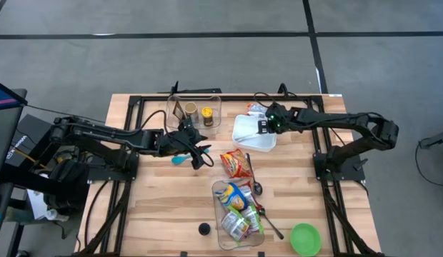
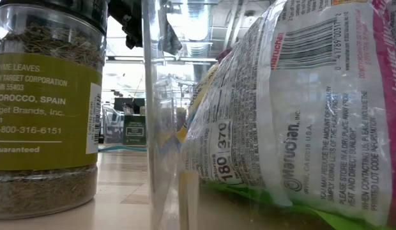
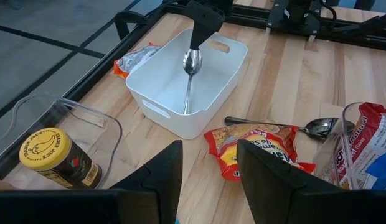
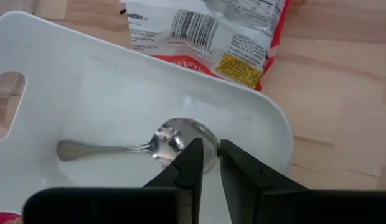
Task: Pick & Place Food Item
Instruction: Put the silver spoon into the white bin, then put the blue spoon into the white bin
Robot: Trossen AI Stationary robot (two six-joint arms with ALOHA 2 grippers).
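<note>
Sitting at the far middle of the wooden table (image 1: 157, 214) is a white plastic bin (image 1: 244, 128) with cut-out handles. The right gripper (image 4: 207, 163) is hanging over it, fingers slightly parted at the bowl of a shiny metal spoon (image 3: 190, 74); whether they are gripping it I cannot tell. The spoon is lying at a shallow slant, bowl up, handle running down to the bin floor. The left gripper (image 3: 208, 168) is hovering half open, empty, near a red ramen packet (image 3: 258, 146).

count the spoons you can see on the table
3: one spoon in the white bin under the right gripper, two beside the clear container; others may be hidden.
</note>
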